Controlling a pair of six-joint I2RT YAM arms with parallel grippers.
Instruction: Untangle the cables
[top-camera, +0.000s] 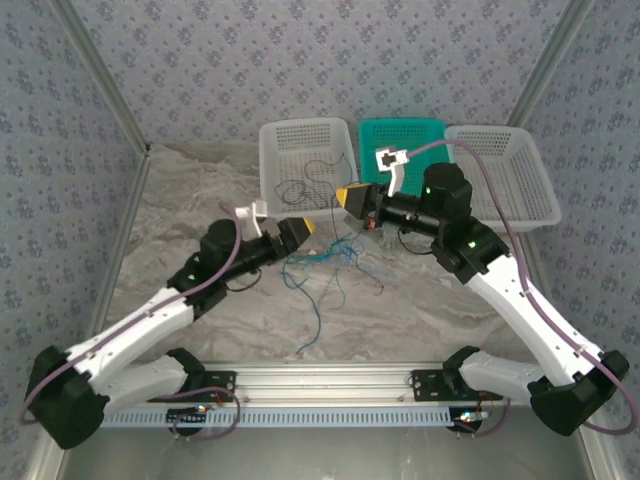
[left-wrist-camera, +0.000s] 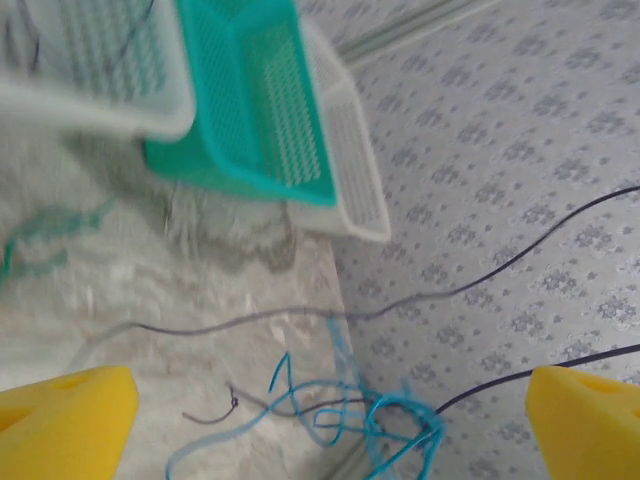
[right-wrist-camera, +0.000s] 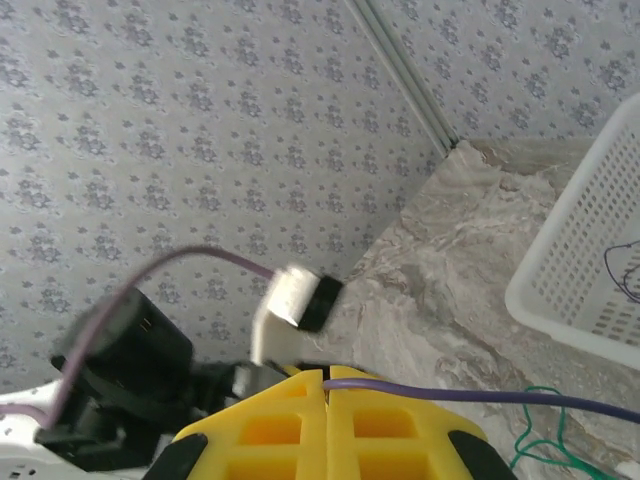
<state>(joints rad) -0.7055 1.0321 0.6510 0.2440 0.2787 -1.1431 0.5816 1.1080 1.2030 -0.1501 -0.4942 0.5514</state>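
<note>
The cables (top-camera: 325, 255) lie as a loose tangle of blue, teal-green and dark strands on the marbled table between both arms. One blue strand (top-camera: 312, 335) trails toward the near edge. My left gripper (top-camera: 300, 232) is wide open just left of the tangle. In its wrist view the blue knot (left-wrist-camera: 375, 420) hangs between the yellow fingers (left-wrist-camera: 60, 420), touching neither, and a dark strand (left-wrist-camera: 300, 315) runs across above it. My right gripper (right-wrist-camera: 325, 378) is shut on a thin purple cable (right-wrist-camera: 480, 397) that runs off to the right. A green strand (right-wrist-camera: 540, 440) lies below it.
Three baskets stand at the back: a white one (top-camera: 300, 135) holding a dark loop of wire, a teal one (top-camera: 415, 135), and another white one (top-camera: 515, 175). Patterned walls close in the sides. The left arm's wrist camera (right-wrist-camera: 305, 295) sits near the right gripper.
</note>
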